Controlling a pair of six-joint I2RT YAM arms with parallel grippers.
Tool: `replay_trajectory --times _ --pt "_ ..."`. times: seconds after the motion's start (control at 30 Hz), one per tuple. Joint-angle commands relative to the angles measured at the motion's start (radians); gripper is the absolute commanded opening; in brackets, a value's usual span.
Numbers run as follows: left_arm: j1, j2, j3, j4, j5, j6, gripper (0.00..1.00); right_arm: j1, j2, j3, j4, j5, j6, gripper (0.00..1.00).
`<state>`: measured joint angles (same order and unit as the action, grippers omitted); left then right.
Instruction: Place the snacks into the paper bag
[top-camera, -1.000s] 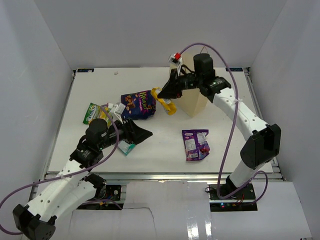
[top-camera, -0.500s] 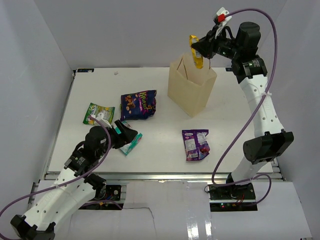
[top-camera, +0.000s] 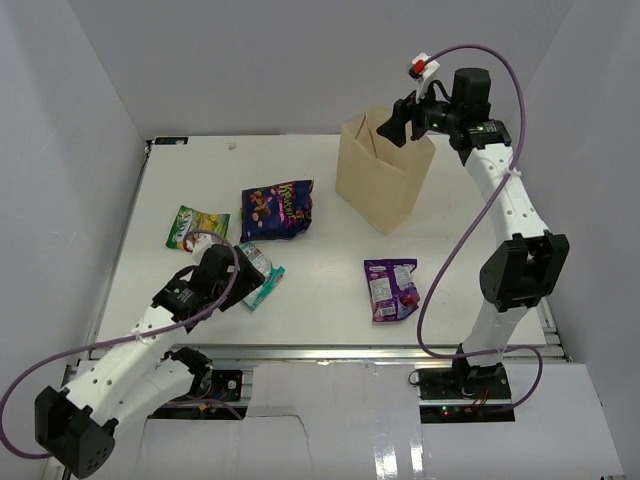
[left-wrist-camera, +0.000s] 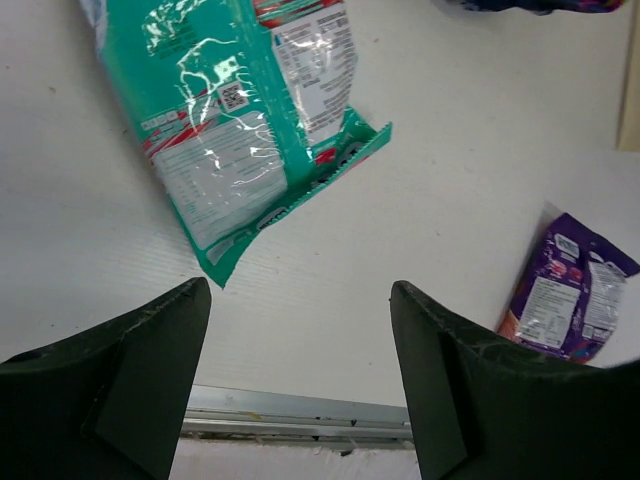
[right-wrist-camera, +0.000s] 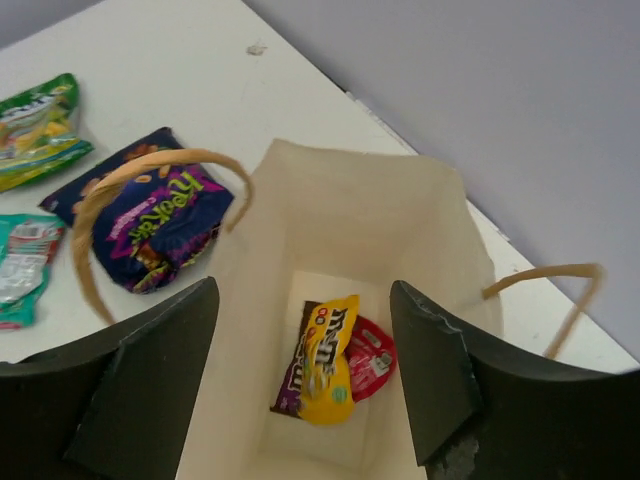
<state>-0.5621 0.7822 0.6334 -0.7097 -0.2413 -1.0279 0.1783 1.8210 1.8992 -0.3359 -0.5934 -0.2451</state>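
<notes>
Right jaws: we've got them spread wide and empty, hanging right over the open mouth of the paper bag.
Inside the bag: a yellow packet lies on the bottom, and a red packet sits against its right edge.
Twine handles: we see two loops, one arching up on each side of the mouth.
Bag position: upright at the far right of the worktop.
Left jaws: released too, gripping nothing, low over bare worktop. The corner of the teal packet lies just ahead of the tips, and we see no contact.
Teal packet: flat on the worktop at the near left, printed back facing up.
Near purple packet: flat in front of the bag and well apart from it, off to the right of the left jaws.
Far purple packet: flat, to the left of the bag.
Green-yellow packet: flat, further left, near that purple one.
</notes>
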Motion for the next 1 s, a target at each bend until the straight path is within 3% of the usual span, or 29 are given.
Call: replay_trajectory --times 0.0,0.1,0.27,0.4,0.57,0.67,0.8,0.97 --pt "0.007 0.070 0.055 -0.074 -0.047 -0.060 0.83 -0.068 -0.086 0.041 -0.061 -0.231 0.004 0.76" --pt "0.034 0.130 0.060 -0.074 -0.035 -0.078 0.82 -0.103 -0.173 -0.017 -0.147 -0.377 -0.012 0.79" --pt "0.149 0.230 0.045 0.002 0.121 -0.054 0.82 -0.106 -0.344 -0.294 -0.316 -0.445 -0.229 0.80" --pt "0.284 0.290 0.037 0.047 0.238 -0.029 0.82 -0.106 -0.426 -0.460 -0.413 -0.442 -0.365 0.82" --pt "0.306 0.308 0.063 0.087 0.310 0.067 0.83 -0.105 -0.474 -0.589 -0.605 -0.372 -0.563 0.82" --pt "0.304 0.290 0.071 0.127 0.347 0.107 0.84 -0.106 -0.497 -0.663 -0.601 -0.278 -0.514 0.81" --pt "0.306 0.223 0.068 0.127 0.356 0.189 0.85 -0.105 -0.561 -0.863 -0.409 -0.136 -0.244 0.83" --pt "0.307 0.065 0.012 0.127 0.321 0.215 0.89 -0.105 -0.611 -0.999 -0.200 0.092 0.085 0.87"
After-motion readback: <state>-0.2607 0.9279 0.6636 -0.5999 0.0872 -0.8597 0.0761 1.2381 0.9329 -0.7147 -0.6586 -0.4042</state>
